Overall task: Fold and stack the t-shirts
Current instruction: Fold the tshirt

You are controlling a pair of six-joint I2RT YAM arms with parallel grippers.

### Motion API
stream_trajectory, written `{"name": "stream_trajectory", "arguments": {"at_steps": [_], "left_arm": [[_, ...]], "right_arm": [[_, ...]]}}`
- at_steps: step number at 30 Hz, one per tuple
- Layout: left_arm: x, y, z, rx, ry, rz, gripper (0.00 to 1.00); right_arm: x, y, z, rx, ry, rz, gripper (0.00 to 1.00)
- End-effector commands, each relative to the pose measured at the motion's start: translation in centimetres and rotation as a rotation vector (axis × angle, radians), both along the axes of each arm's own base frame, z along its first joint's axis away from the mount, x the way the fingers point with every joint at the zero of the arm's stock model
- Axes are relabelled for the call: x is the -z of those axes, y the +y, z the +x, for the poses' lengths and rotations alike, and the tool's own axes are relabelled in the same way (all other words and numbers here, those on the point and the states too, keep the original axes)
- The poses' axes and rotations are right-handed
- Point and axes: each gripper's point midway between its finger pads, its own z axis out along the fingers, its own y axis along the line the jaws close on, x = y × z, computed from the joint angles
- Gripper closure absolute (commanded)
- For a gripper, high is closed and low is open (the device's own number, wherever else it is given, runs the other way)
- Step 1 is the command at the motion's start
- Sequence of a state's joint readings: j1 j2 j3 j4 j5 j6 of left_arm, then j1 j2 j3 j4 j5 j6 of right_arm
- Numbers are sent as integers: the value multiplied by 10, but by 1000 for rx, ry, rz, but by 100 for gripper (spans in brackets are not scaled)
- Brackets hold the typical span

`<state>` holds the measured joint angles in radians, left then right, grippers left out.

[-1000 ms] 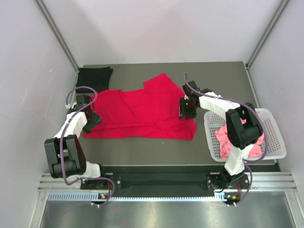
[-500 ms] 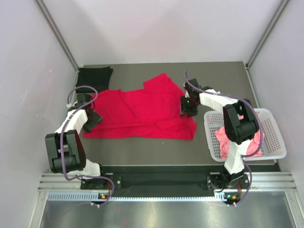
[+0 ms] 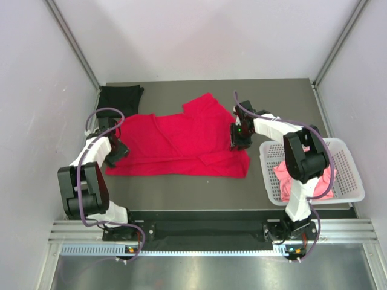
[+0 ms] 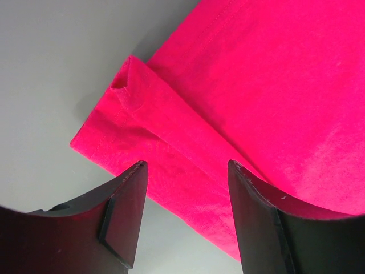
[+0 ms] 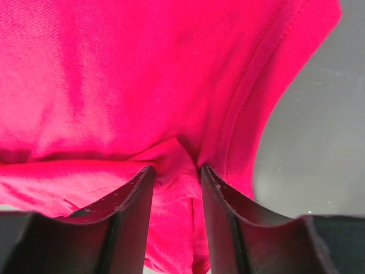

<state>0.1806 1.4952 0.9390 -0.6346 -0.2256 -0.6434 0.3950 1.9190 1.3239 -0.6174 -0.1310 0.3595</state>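
The red t-shirt [image 3: 181, 142] lies spread flat on the counter [image 3: 199, 181]. Its long axis runs left to right between the two arms, so each pincer addresses one end. The left pincer [image 3: 115, 150] stands at the left end, released: in the left wrist view its fingers [image 4: 122, 217] are set wide apart and straddle a hemmed, doubled-over corner, and the cloth lies flat beneath them. The right pincer [image 3: 240, 138] stands at the right edge and is closing on the red t-shirt: in the right wrist view a ridge of cloth is gathered into the narrow gap between its fingers, and creases run toward that gap. The coming fold appears to turn on this pairing (a lift across the long axis calls for both ends held, and neither end is yet gripped). The counter is dark, matte and flat, with bare strips on the near and far sides of the cloth. The black t-shirt [image 3: 120, 96] lies folded at the far left corner, just beside the red one. The salmon pink t-shirt [image 3: 289, 175] sits crumpled in the white basket [image 3: 351, 181] at the right. Plain walls [image 3: 36, 121] close in on three sides, so sideways room is tight.
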Motion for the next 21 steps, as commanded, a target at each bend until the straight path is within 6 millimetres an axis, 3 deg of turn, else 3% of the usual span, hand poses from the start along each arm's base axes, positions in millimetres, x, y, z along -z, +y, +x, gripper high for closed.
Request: {"name": "stream_trajectory", "arguments": {"at_steps": [1, 12, 21], "left_arm": [[-7, 4, 8, 2, -8, 17, 37], [-5, 3, 8, 11, 0, 12, 37], [-1, 1, 8, 19, 7, 7, 37]], "right_arm": [[-23, -5, 3, 2, -52, -11, 59], [-26, -10, -12, 14, -40, -4, 60], [-21, -4, -6, 22, -45, 22, 69]]}}
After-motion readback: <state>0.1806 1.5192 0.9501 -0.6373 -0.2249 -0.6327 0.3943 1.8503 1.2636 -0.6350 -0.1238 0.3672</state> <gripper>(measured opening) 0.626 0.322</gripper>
